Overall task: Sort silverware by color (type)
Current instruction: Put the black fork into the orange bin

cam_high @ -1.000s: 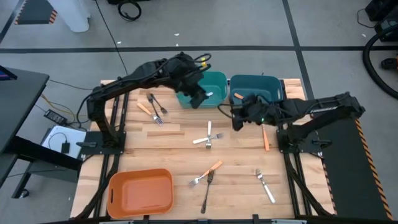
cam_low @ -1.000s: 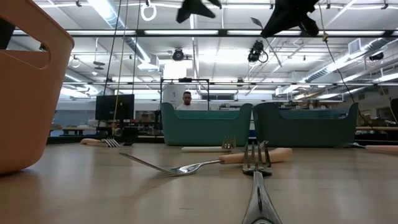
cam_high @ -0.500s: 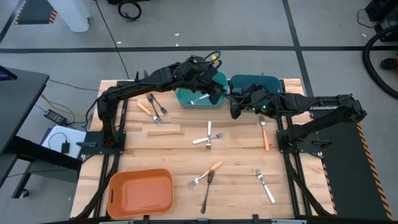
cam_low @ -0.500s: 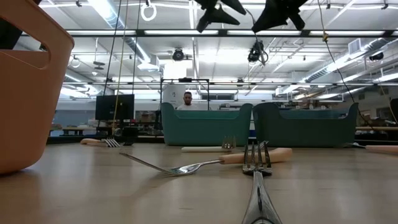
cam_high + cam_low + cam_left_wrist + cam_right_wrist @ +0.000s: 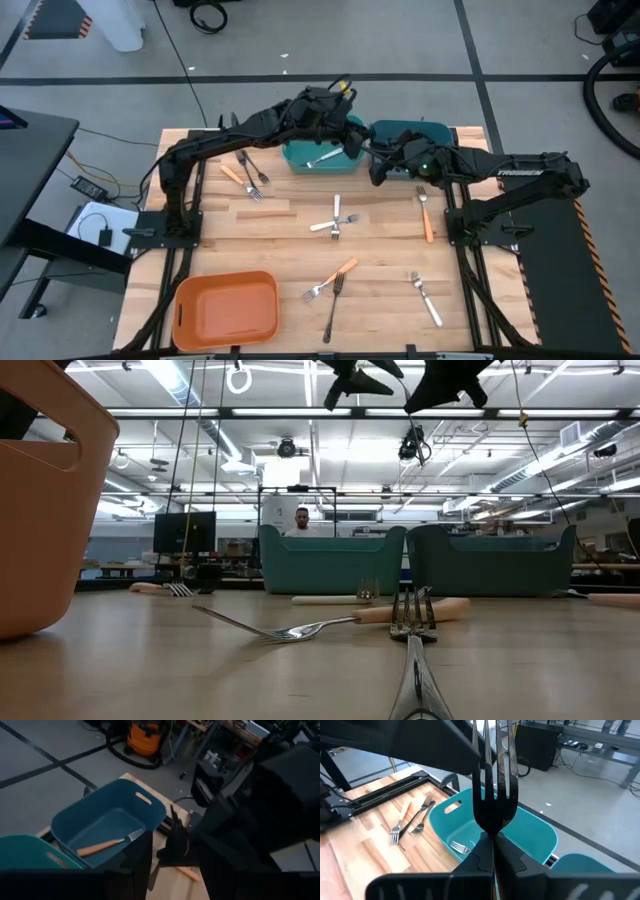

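Observation:
My right gripper (image 5: 378,170) hangs above the table just near-side of the two teal bins and is shut on an all-black fork (image 5: 490,795). My left gripper (image 5: 350,140) is open and holds nothing, up over the seam between the bins. The lighter teal bin (image 5: 300,155) holds a white-handled fork (image 5: 325,157). An orange-handled fork (image 5: 105,845) lies in the darker bin (image 5: 410,135). Several forks lie flat on the table: a black and orange group (image 5: 245,172), a white pair (image 5: 335,218), an orange and black pair (image 5: 335,275). My right gripper pinches the black fork between its two fingers (image 5: 506,857) at the neck just below the tines (image 5: 489,831). The tines stick out past the fingertips, in line with the fingers. The fork is lifted clear of the table and bins; its handle is hidden by the gripper.
An orange bin (image 5: 225,308) sits at the near left corner. An orange-handled fork (image 5: 427,215) and a white-handled fork (image 5: 425,297) lie on the right side. The two arms are close together over the teal bins. A person sits in the room beyond (image 5: 301,518).
My left gripper has moved from over the lighter teal bin toward the table's right and far edge, ending beside my right gripper. A white-handled fork now lies on that bin's floor. My right gripper, still holding the black fork, has moved toward the far edge, closer to the bins.

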You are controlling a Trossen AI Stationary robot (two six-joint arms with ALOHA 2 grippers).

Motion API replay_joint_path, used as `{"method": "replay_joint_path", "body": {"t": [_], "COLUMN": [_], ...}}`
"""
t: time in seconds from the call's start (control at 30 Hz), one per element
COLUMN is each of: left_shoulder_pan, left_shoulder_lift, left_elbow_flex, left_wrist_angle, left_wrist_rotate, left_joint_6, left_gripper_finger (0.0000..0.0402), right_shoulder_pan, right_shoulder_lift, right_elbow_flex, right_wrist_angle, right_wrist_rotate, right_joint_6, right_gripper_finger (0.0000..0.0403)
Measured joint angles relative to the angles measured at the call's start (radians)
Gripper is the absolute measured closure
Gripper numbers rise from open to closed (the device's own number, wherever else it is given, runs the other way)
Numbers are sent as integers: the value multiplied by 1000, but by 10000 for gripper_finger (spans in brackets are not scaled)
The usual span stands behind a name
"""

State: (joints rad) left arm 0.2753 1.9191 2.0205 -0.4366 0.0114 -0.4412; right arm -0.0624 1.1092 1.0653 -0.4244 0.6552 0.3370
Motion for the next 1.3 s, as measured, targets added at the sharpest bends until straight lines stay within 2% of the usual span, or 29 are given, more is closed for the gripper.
{"method": "replay_joint_path", "body": {"t": [0.27, 0.63, 0.73, 0.9, 0.97, 1.1, 1.3], "left_shoulder_pan": [3, 3, 3, 9, 8, 8, 10], "left_shoulder_lift": [28, 40, 40, 40, 40, 40, 36], "left_elbow_flex": [1, -1, -1, -1, -1, -1, 0], "left_wrist_angle": [64, 56, 56, 57, 57, 58, 32], "left_wrist_rotate": [10, 20, 20, 26, 28, 31, 42], "left_joint_6": [-3, 10, 40, 62, 77, 91, 125], "left_gripper_finger": [249, 287, 308, 379, 390, 392, 395], "right_shoulder_pan": [0, -13, -13, -14, -14, -14, -13], "right_shoulder_lift": [28, 26, 26, 26, 26, 26, 23], "right_elbow_flex": [0, 0, 0, 0, 0, 0, 0], "right_wrist_angle": [5, 14, 29, 37, 38, 40, 50], "right_wrist_rotate": [-17, -9, -16, -23, -25, -26, -33], "right_joint_6": [0, 3, 3, 3, 2, 3, 4], "right_gripper_finger": [400, 400, 400, 400, 397, 380, 331]}}
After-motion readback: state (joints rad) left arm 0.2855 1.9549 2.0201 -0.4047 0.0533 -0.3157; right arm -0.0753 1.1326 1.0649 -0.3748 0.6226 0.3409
